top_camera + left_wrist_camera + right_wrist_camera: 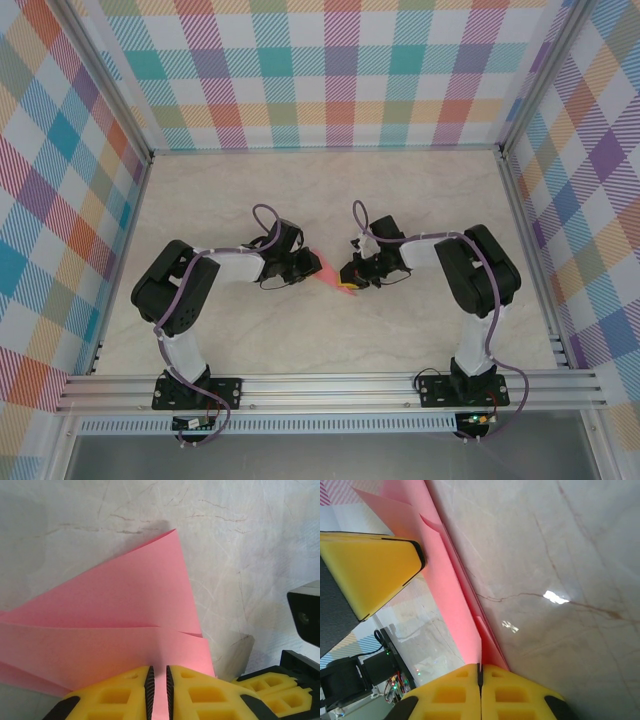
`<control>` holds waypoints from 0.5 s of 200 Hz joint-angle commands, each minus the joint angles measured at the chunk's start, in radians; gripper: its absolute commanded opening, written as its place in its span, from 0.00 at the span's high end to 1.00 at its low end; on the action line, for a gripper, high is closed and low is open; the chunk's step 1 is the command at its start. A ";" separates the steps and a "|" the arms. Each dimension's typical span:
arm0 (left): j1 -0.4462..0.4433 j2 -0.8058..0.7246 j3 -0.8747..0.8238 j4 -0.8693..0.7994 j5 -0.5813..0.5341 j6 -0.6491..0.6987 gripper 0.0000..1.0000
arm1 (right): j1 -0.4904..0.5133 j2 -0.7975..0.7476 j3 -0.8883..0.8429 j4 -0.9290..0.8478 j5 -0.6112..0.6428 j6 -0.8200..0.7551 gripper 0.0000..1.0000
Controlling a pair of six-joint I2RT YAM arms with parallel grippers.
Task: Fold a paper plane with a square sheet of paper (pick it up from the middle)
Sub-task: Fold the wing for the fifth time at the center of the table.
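The pink sheet of paper [335, 277] is folded into a pointed shape with layered flaps and hangs between my two grippers at mid-table. In the left wrist view the sheet of paper [125, 605] spreads wide, its tip pointing away and its shadow falling on the table. My left gripper [159, 672] is slightly open at its near edge, a thin strip of pink showing between the pads. In the right wrist view the sheet of paper [455, 595] runs edge-on. My right gripper [480, 669] is shut on its end, and a left finger [375, 570] presses its side.
The marble-patterned table [400, 190] is bare around the arms. Plaid walls [320, 70] close the back and both sides. An aluminium rail [330, 390] runs along the near edge by the arm bases. The right gripper's fingers [272, 687] sit close beside my left gripper.
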 commanded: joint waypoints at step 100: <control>-0.064 -0.038 -0.028 0.094 0.112 0.014 0.74 | -0.017 0.062 -0.006 0.071 -0.064 0.087 0.98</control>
